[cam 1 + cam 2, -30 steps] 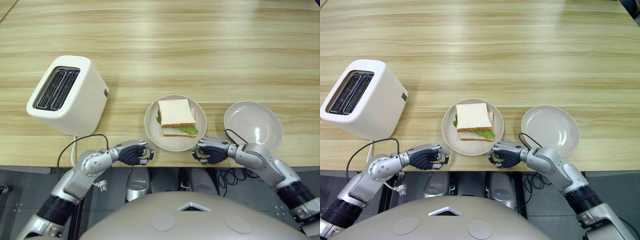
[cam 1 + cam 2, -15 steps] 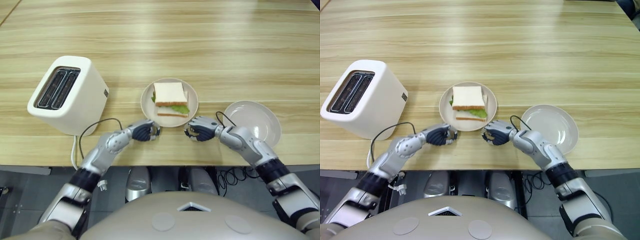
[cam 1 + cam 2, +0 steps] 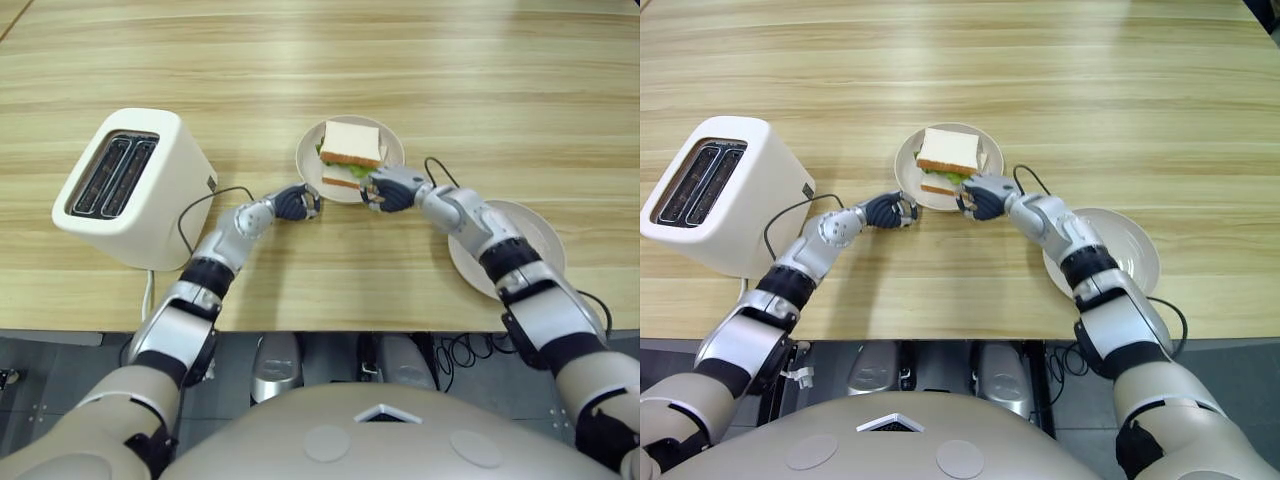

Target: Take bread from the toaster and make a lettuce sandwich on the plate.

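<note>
A sandwich (image 3: 350,150) of two white bread slices with green lettuce between them lies on the small beige plate (image 3: 307,150) at mid-table. My left hand (image 3: 293,202) is curled at the plate's near left rim. My right hand (image 3: 388,189) is curled at its near right rim, overlapping the edge. Both hands appear closed on the rim. The white toaster (image 3: 135,190) stands to the left, its two dark slots facing up with no bread sticking out.
A second, empty beige plate (image 3: 535,240) sits to the right, partly under my right forearm. A black cable (image 3: 215,195) loops out from my left arm near the wrist. Bare wooden tabletop stretches beyond the sandwich plate.
The sandwich plate has slid away from the table's near edge toward mid-table, both hands travelling with it at its rim and both arms stretching out. Toaster and empty plate stayed put.
</note>
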